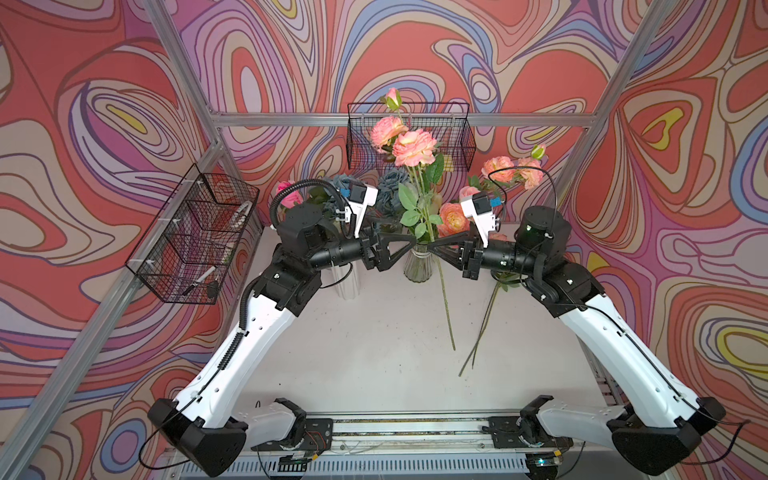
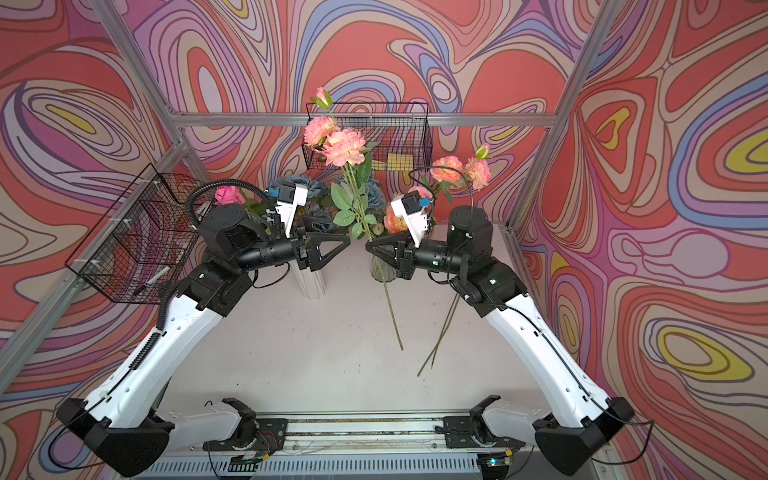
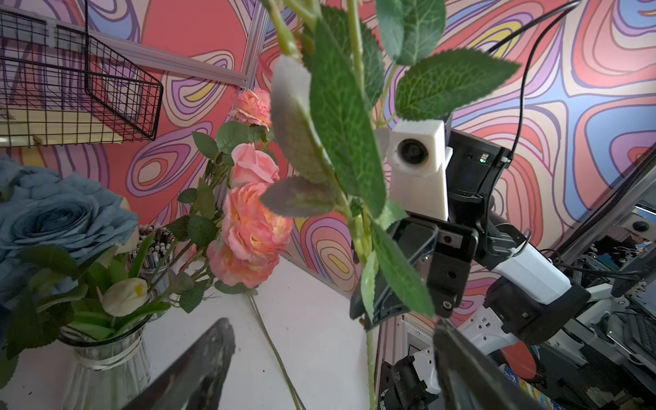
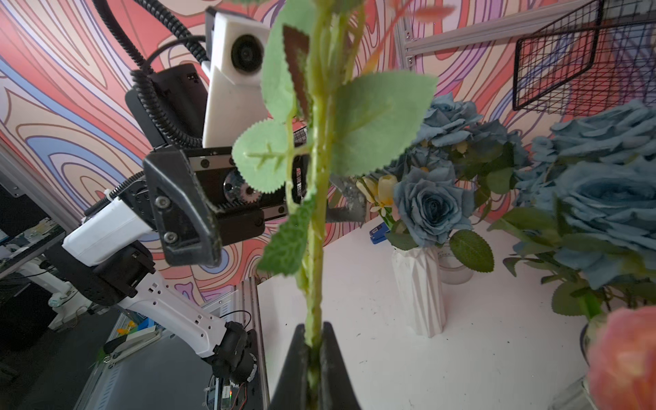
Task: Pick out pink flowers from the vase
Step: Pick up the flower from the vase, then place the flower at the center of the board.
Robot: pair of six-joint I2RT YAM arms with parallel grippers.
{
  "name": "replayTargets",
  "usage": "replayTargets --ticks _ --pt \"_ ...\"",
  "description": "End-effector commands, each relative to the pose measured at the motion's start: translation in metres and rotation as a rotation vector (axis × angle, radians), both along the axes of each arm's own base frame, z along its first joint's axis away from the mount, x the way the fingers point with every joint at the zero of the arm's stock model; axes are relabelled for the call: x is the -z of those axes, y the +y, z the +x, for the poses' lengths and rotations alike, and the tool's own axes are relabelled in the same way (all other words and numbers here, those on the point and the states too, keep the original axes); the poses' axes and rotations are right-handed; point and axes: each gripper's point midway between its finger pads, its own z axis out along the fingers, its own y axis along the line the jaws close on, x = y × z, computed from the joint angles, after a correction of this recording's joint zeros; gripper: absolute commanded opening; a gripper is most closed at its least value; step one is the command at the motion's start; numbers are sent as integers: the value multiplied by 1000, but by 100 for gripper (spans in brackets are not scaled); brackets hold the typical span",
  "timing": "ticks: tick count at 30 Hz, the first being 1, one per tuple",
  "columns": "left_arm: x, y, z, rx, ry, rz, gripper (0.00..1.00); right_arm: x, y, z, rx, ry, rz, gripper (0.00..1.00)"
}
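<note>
**Pink spray pinched by R gripper over glass vase; L gripper wide open**

Room: three walls (image 1: 124,83) in a loud red/lilac/blue swirl print, w/ alu. frame (image 1: 291,119) up the corners & along the back.

Surface: matt white tabletop (image 1: 374,353) w/ a few dark specks. A rail w/ the arm bases sits at the near edge. Two white/black arms (image 1: 232,353) reach in & nearly meet tip to tip mid-table.

Black wire baskets: L-wall basket (image 1: 191,237) holds a white marker (image 1: 201,279). Back-wall basket (image 1: 409,137) holds a pale yellow card (image 1: 448,164). Any print is too small to read.

Vases at the back: a white faceted vase (image 4: 422,284) w/ dusty-blue roses (image 4: 431,207), and a clear glass vase (image 1: 417,266) at centre.

Pink flowers (image 1: 413,147): one leafy spray w/ two big peach-pink heads + a bud, upright above the glass vase. Its lower stem runs past the vase front, w/ the end outside the vase. Loose pink flowers (image 1: 498,168) lie at the R rear, heads by the wall, stems on the table.

R gripper (image 4: 314,332): jaws pinched tight on the spray's stem.

L gripper (image 3: 333,323): jaws spread wide, stem btwn them, holding nothing.
</note>
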Motion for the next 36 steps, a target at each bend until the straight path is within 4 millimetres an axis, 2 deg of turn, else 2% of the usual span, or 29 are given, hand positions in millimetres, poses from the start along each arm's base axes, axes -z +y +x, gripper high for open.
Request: replayTargets --ticks 1,6,14,22,30,36 --pt "5 8 0 -66 -34 29 90 -1 -10 1 77 -47 -25 0" --pt "20 12 2 -139 -31 55 89 -1 -27 9 208 -77 -48 0" --pt "65 21 8 -298 -47 169 83 1 -61 30 450 -81 -114 0" --pt "107 26 19 -489 -84 326 78 -3 -104 46 719 -100 -130 0" --pt "140 57 33 -703 -128 411 73 -9 -145 50 938 -121 -148 0" --pt "151 82 35 -828 -221 429 74 -2 -174 55 1103 -108 -195 0"
